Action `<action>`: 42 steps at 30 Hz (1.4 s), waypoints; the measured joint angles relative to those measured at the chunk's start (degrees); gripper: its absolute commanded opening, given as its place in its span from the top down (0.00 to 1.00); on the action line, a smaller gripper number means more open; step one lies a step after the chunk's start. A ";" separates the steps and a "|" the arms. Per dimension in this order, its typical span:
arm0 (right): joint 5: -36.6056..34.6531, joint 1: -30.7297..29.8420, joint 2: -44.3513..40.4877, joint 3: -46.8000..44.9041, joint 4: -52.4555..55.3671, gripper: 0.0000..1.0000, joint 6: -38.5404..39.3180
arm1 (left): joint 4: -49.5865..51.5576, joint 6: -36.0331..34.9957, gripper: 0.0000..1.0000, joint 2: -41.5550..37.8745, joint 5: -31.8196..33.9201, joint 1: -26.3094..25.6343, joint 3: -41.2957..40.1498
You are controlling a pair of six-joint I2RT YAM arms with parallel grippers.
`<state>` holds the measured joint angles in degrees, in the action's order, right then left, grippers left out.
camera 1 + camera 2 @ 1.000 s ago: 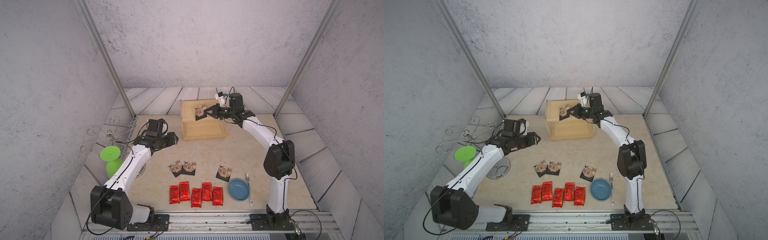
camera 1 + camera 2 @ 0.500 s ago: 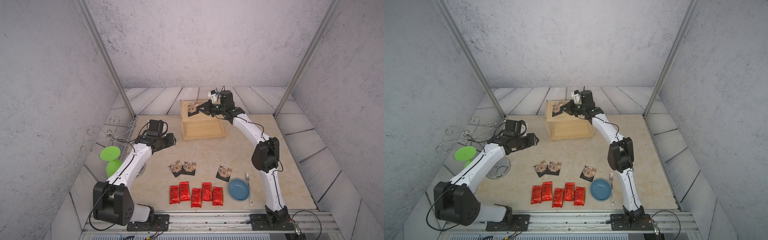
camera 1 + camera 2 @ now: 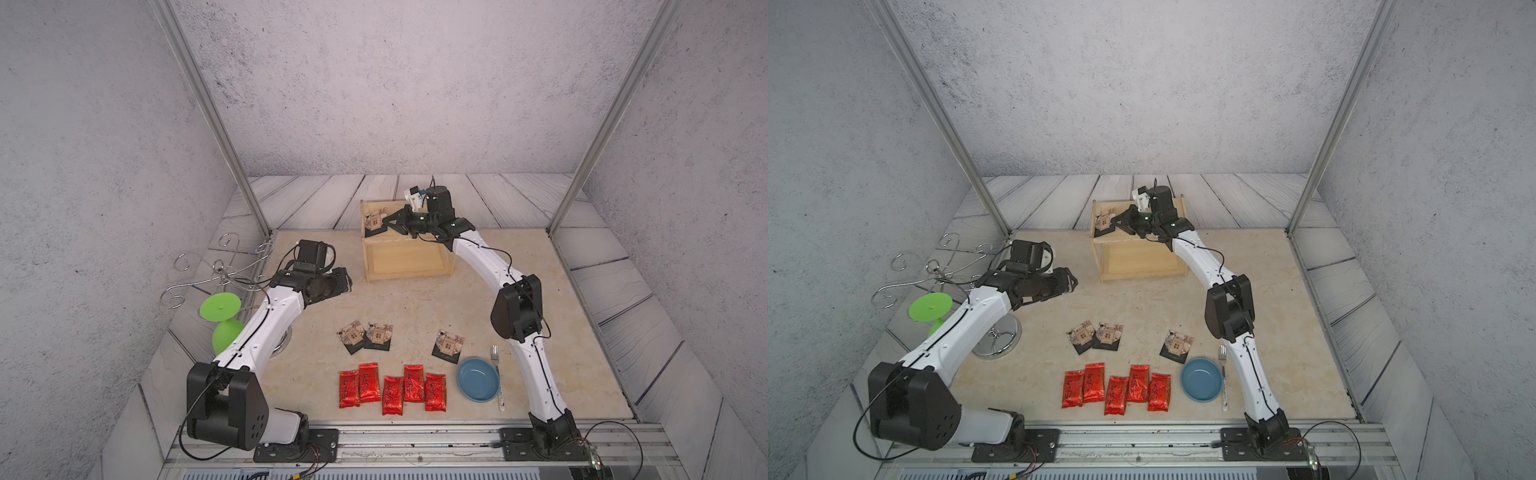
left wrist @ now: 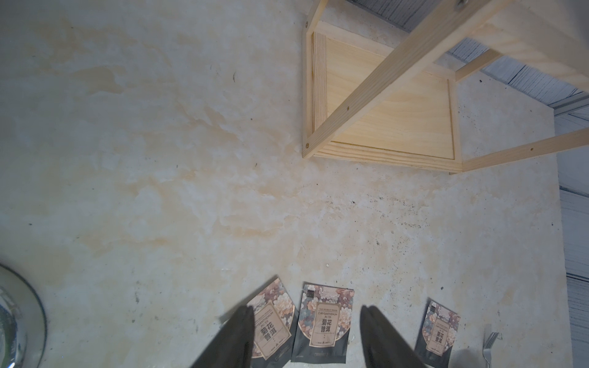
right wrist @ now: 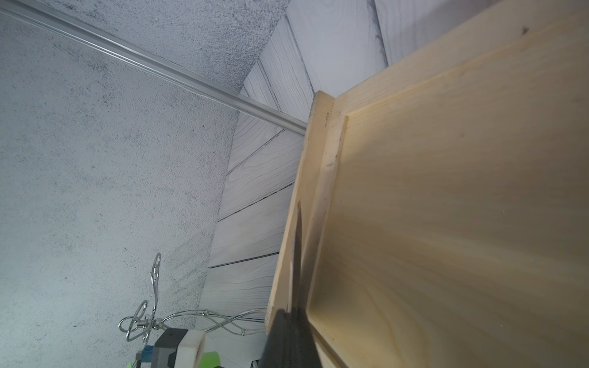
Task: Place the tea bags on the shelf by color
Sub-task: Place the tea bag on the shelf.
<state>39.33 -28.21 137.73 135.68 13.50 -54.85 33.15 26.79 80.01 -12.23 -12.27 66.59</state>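
Observation:
The pale wooden shelf [image 3: 405, 259] [image 3: 1138, 257] stands at the back of the table. My right gripper [image 3: 388, 219] [image 3: 1120, 220] is shut on a black tea bag [image 3: 374, 220] [image 3: 1104, 220], held just over the left end of the top tier. In the right wrist view that bag [image 5: 298, 255] shows edge-on beside the shelf's rim [image 5: 318, 159]. My left gripper [image 3: 345, 282] [image 4: 306, 315] hangs open above the table, holding nothing. Three black tea bags [image 3: 352, 336] [image 3: 379, 336] [image 3: 448, 345] lie flat at mid-table. Several red tea bags [image 3: 392, 388] lie in a row nearer the front.
A blue bowl [image 3: 478, 379] and a fork [image 3: 496, 374] sit beside the right arm's lower link. A green plastic goblet [image 3: 220, 316] and a silver wire stand [image 3: 216, 270] stand at the left, under the left arm.
My right gripper has carried the black tea bag leftward along the shelf's top tier. The left arm has barely shifted and its gripper stays open.

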 measured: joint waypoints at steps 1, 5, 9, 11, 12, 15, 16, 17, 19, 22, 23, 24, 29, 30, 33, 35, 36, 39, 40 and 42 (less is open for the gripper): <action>-0.39 0.00 0.17 0.15 0.37 0.91 0.37 | 0.02 0.00 0.41 0.04 -0.02 0.00 0.00; -1.97 0.00 0.96 1.46 2.71 0.84 2.08 | 0.07 0.00 0.41 0.66 -0.61 0.04 0.00; -3.80 0.00 1.44 3.39 5.14 0.80 4.28 | 0.13 -0.04 0.41 0.94 -1.07 0.04 0.00; -5.03 -0.02 1.68 4.35 6.64 0.78 5.66 | 0.11 -0.17 0.41 0.94 -1.14 0.07 0.00; -5.42 -0.04 1.77 4.74 7.26 0.77 6.12 | 0.13 -0.20 0.41 0.94 -1.14 0.07 0.00; -6.82 -0.31 2.29 6.38 9.11 0.76 7.93 | 0.13 -0.28 0.41 0.94 -1.33 0.07 0.00; -7.19 -0.35 2.38 6.64 9.49 0.76 8.44 | 0.13 -0.37 0.41 0.94 -1.40 0.07 0.00; -7.56 -0.39 2.49 6.95 9.97 0.76 8.81 | 0.13 -0.39 0.41 0.94 -1.49 0.07 0.00; -8.04 -0.55 2.67 7.28 10.45 0.75 9.46 | 0.13 -0.44 0.41 0.94 -1.57 0.11 0.00; -8.48 -0.87 2.78 7.52 10.97 0.75 10.21 | 0.15 -0.44 0.41 0.94 -1.64 0.24 0.00; -8.57 -0.98 2.78 7.52 11.15 0.75 10.54 | 0.13 -0.44 0.41 0.94 -1.70 0.26 0.00; -8.81 -1.09 2.78 7.52 11.26 0.75 10.71 | 0.13 -0.44 0.41 0.94 -1.73 0.26 0.00; -9.66 -1.42 2.78 8.04 12.39 0.73 11.69 | 0.13 -0.44 0.41 0.94 -2.10 0.26 0.00; -9.79 -1.42 2.78 8.07 12.66 0.71 11.98 | 0.15 -0.44 0.41 0.94 -2.14 0.26 0.00; -10.47 -1.42 2.78 8.52 13.60 0.65 13.00 | 0.13 -0.44 0.41 0.94 -2.19 0.26 0.00; -11.19 -1.40 2.78 9.07 14.36 0.61 13.79 | 0.13 -0.44 0.41 0.94 -2.25 0.26 0.00; -11.34 -1.33 2.78 9.33 14.73 0.59 14.08 | 0.13 -0.44 0.41 0.94 -2.29 0.26 0.00; -11.93 -1.18 2.78 10.10 15.96 0.57 15.13 | 0.13 -0.44 0.42 0.94 -2.47 0.26 0.00; -11.93 -1.11 2.78 10.36 16.59 0.57 15.63 | 0.13 -0.42 0.41 0.94 -2.49 0.26 0.00; -11.98 -0.90 2.71 10.62 17.49 0.57 16.70 | 0.13 -0.42 0.41 0.94 -2.64 0.26 0.00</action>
<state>27.35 -29.10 140.44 146.30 30.98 -38.15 33.28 26.37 80.95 -14.87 -12.01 66.59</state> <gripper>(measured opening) 0.429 0.586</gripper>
